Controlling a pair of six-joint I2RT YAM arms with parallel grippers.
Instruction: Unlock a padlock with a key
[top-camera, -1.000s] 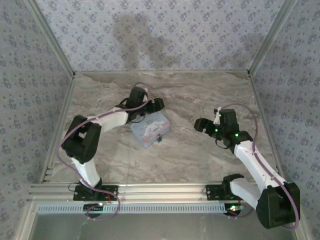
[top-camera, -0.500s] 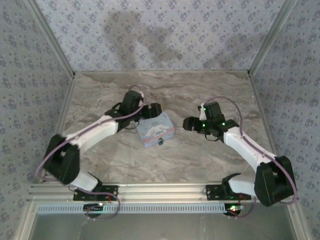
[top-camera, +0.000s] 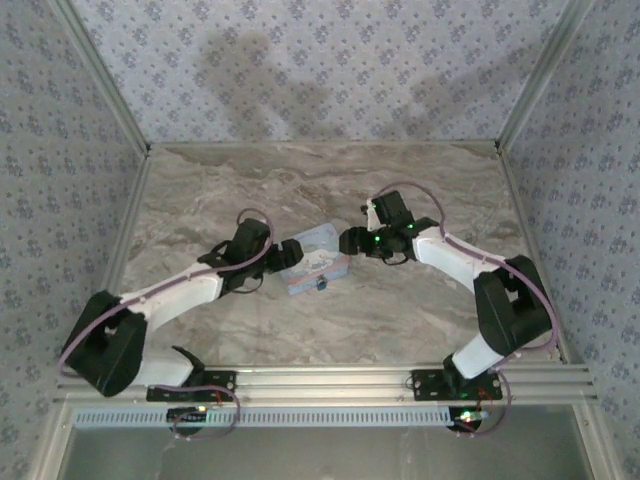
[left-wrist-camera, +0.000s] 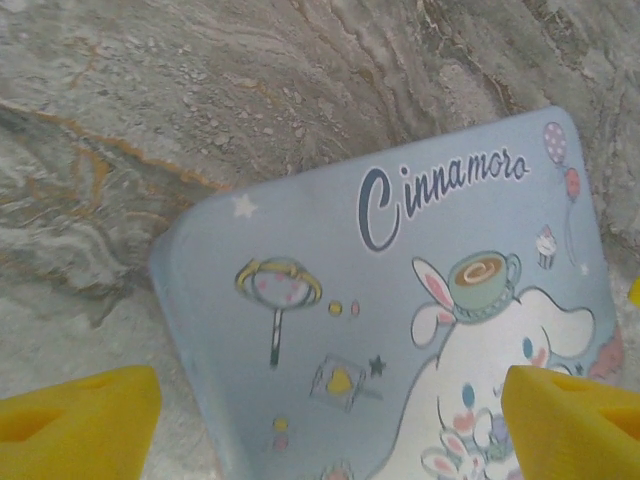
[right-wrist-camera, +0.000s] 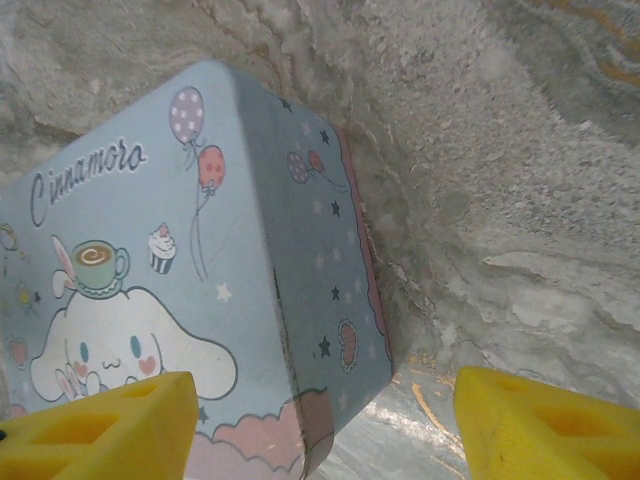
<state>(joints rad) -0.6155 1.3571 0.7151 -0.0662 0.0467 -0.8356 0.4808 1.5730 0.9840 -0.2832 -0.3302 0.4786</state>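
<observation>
Top external view puts the padlock (top-camera: 322, 284) on the near side of the pale blue tin (top-camera: 315, 256), a dark speck at its front edge, likely fastening the lid. Your left gripper (top-camera: 283, 254) is at the tin's left end and your right gripper (top-camera: 348, 243) at its right end. Both are spread wide in the wrist views, straddling its corners, probably to brace it. Beyond the tin lies bare marble table (top-camera: 330, 180).

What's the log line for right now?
left gripper: open, at tin | right gripper: open, at tin | padlock: at tin's near edge, untouched
</observation>
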